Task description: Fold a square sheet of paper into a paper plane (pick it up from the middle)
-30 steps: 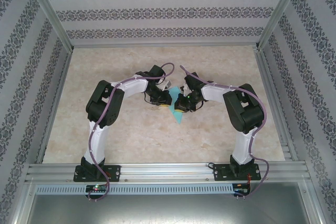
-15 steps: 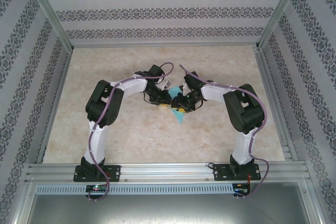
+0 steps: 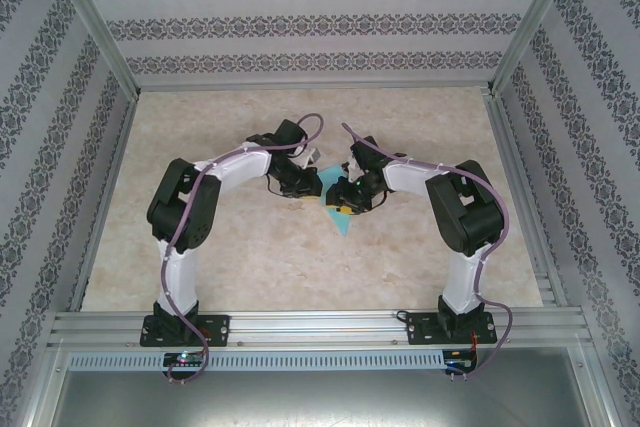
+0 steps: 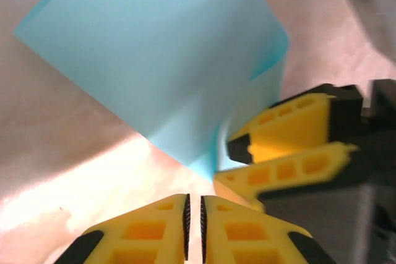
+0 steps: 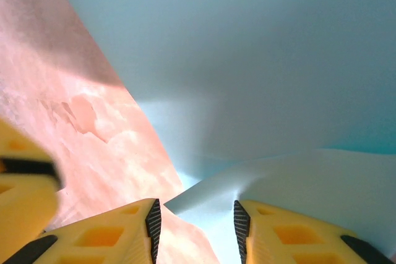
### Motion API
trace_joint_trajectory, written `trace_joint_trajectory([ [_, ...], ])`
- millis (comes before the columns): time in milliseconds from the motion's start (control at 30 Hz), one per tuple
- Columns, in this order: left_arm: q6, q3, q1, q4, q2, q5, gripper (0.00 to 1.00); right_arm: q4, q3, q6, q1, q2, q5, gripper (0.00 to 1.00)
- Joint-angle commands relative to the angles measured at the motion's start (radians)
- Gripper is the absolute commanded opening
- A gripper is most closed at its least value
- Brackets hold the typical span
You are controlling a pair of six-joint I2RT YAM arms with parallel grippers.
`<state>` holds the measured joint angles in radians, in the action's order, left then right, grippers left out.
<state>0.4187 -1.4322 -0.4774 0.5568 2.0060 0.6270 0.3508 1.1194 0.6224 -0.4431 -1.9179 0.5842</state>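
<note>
The turquoise-blue paper (image 3: 341,221) lies folded on the table between the two arms, a pointed end toward the near edge. My left gripper (image 3: 308,185) is just left of it. In the left wrist view its jaws (image 4: 193,227) are shut with nothing between them, and the paper (image 4: 167,60) lies ahead, apart from them. My right gripper (image 3: 338,197) is over the paper's middle. Its jaws (image 5: 197,227) stand open, with the corner of a lifted pale flap (image 5: 297,177) of the paper (image 5: 247,60) between the fingertips.
The marbled tabletop (image 3: 250,257) is bounded by an aluminium frame and patterned walls. The right gripper's yellow fingers (image 4: 284,134) sit close to the right of my left gripper, against the paper's edge. A yellow finger of the left gripper (image 5: 18,183) shows at the left.
My right gripper has opened, from nearly shut a second ago. The left arm's elbow has swung out to the left, and its gripper has drawn slightly back from the paper.
</note>
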Motion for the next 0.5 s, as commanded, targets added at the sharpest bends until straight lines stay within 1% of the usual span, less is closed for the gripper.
trace_joint_trajectory([
  [0,0.038,0.035,0.011,-0.045,-0.062,0.010,0.13,0.012,-0.038,0.002,-0.002,-0.003,-0.055,0.38],
  [67,0.043,0.050,0.010,-0.054,-0.070,0.021,0.10,0.007,-0.040,0.004,-0.002,-0.002,-0.049,0.36],
  [233,0.047,0.067,0.011,-0.064,-0.066,0.032,0.07,-0.003,-0.048,0.005,0.000,0.003,-0.043,0.31],
  [400,0.050,0.079,0.005,-0.081,-0.064,0.060,0.04,-0.012,-0.060,0.006,0.004,0.012,-0.039,0.32],
  [467,0.049,0.081,0.002,-0.084,-0.058,0.070,0.03,-0.022,-0.066,0.011,0.007,0.019,-0.042,0.30],
])
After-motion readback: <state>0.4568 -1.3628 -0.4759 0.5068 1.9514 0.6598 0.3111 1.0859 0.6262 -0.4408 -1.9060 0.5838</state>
